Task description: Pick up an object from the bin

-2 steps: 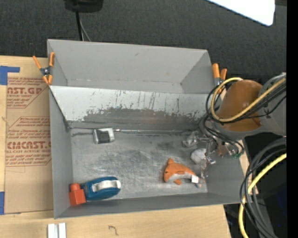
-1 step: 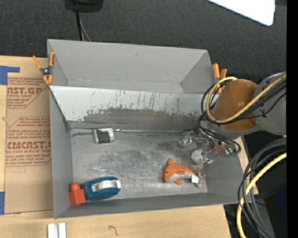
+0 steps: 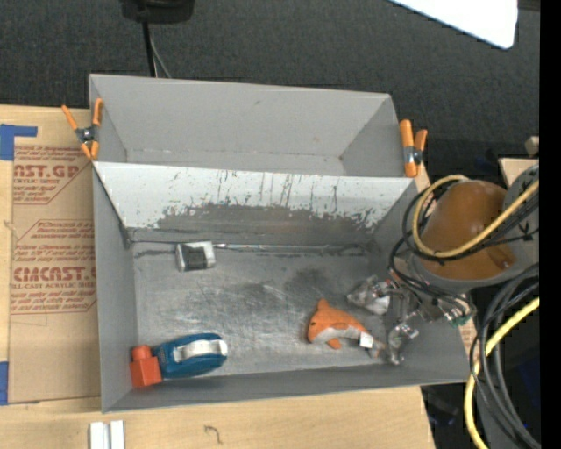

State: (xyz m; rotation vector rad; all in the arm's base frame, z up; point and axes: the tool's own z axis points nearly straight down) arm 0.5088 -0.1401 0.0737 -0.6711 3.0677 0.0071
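- Bin: grey sheet metal with sloped walls. It sits on a light wood worktop, which shows as a bare strip along the near edge.
- Bin surface: the floor is scuffed and dull, with a darker rubbed patch about mid-floor. The lower back wall has dark vertical streaks and a worn band where it meets the floor. The upper back panel is clean.
- Room: dark carpet-like ground lies behind and to the right of the bin. A black unit with a lead running down sits at the top edge. A white sheet corner is at top right.
- Arm: comes in over the right wall. The orange cover is wrapped in yellow and black cables.
- Claw: down at floor level in the near-right corner, close to the right wall. Can't tell whether it's wide or narrow, because the metal parts blur together there.
- Nearest thing: an orange-and-white piece lying on the floor just left of the claw. Its white end points toward the claw. Contact is unclear and nothing shows it gripped.
- Blue tape dispenser: has an orange end and a white roll. It lies flat in the near-left corner, well apart from the claw.
- Small grey block: at the foot of the back wall on the left side. Possibly a metal clip, too small to be sure.
- The three items lie separately, with no heap.
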